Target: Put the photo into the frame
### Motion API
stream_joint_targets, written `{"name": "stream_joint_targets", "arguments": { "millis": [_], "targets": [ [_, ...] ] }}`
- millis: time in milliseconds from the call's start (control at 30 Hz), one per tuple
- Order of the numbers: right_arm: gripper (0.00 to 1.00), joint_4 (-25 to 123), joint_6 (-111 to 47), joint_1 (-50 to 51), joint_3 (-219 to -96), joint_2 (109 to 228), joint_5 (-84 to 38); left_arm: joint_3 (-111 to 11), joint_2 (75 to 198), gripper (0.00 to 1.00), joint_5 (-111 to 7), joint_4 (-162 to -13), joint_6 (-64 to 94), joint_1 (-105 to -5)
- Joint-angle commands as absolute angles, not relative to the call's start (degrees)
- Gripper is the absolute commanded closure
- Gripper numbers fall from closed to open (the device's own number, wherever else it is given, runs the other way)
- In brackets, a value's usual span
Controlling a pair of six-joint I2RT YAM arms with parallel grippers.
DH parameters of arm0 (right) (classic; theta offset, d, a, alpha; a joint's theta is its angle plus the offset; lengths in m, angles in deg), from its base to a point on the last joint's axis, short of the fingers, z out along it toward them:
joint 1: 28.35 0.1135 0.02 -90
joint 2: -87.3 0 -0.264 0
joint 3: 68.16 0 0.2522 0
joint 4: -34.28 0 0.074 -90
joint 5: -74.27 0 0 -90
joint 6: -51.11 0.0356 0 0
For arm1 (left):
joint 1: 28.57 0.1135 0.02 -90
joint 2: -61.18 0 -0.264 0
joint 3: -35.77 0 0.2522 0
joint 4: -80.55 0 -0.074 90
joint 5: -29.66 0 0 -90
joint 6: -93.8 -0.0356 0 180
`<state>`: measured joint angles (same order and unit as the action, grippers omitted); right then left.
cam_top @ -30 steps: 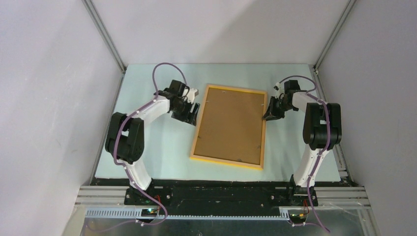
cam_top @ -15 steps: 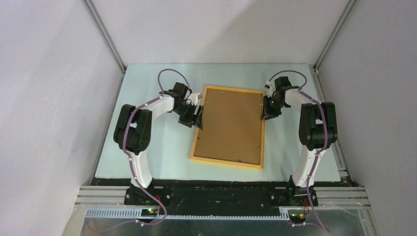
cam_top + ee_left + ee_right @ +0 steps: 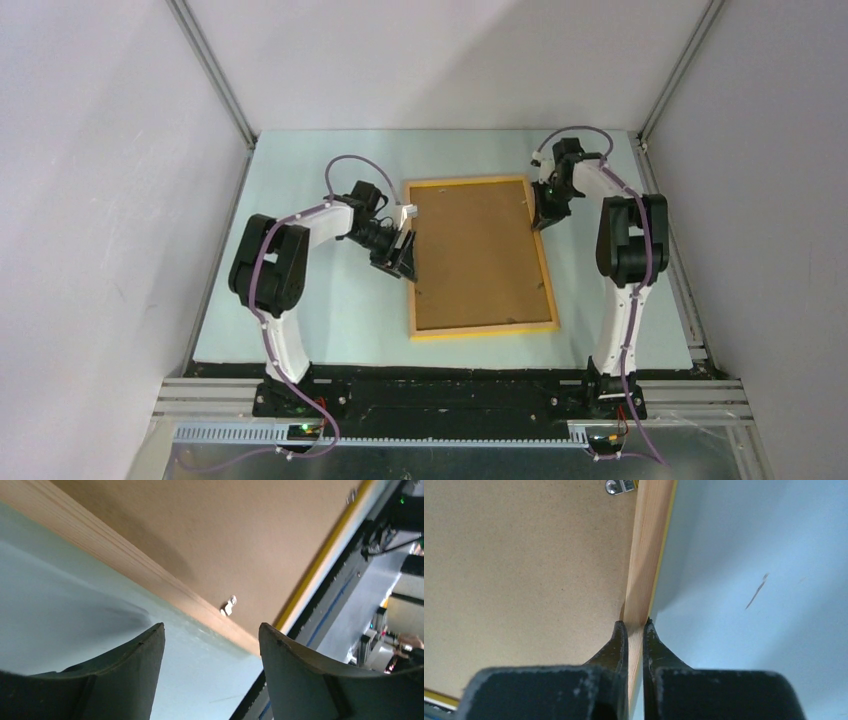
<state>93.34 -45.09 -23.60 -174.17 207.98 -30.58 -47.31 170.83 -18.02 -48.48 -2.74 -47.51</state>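
Observation:
The frame (image 3: 484, 329) lies on the table back side up, with the brown backing board (image 3: 478, 255) filling it. The photo is out of view. My right gripper (image 3: 541, 215) is shut on the frame's right rail near its far corner; in the right wrist view the fingers (image 3: 621, 640) pinch the light wooden rail (image 3: 649, 555) beside the backing board (image 3: 524, 570). My left gripper (image 3: 405, 255) is open at the frame's left rail. In the left wrist view (image 3: 211, 627) the rail (image 3: 125, 560) lies just ahead of the fingertips, not between them.
Small metal tabs (image 3: 229, 605) (image 3: 616, 486) sit along the inner edge of the frame over the backing board. The pale green table mat (image 3: 330, 300) ends at a black bar near the arm bases. Grey walls enclose the left, right and back.
The frame has turned anticlockwise and now sits nearly square to the table. My right gripper moved farther back with the right rail. My left gripper moved right and nearer along the left rail.

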Motion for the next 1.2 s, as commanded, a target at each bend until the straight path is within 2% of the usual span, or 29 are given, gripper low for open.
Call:
{"name": "stream_joint_targets", "arguments": {
  "millis": [0, 200, 433, 800, 1167],
  "targets": [
    [1.0, 100.0, -55.5, -22.6, -185.4, 212.9, -29.2, -46.2, 163.7, 0.27, -10.4, -44.0, -13.5, -48.2],
    [1.0, 101.7, -64.7, -20.2, -194.6, 217.8, -24.0, -43.9, 158.9, 0.26, -11.7, -42.3, -18.8, -49.9],
    [1.0, 99.1, -74.8, -17.1, -192.4, 217.9, -22.3, -44.8, 156.9, 0.26, -19.1, -42.2, -16.2, -48.1],
    [1.0, 97.6, -83.8, -11.5, -190.8, 215.6, -27.7, -52.4, 159.1, 0.25, -47.5, -48.5, -4.3, -45.3],
    [1.0, 100.1, -86.6, -4.0, -197.4, 220.5, -30.0, -53.5, 163.4, 0.25, -51.9, -49.0, -3.9, -44.8]
  ]
}}
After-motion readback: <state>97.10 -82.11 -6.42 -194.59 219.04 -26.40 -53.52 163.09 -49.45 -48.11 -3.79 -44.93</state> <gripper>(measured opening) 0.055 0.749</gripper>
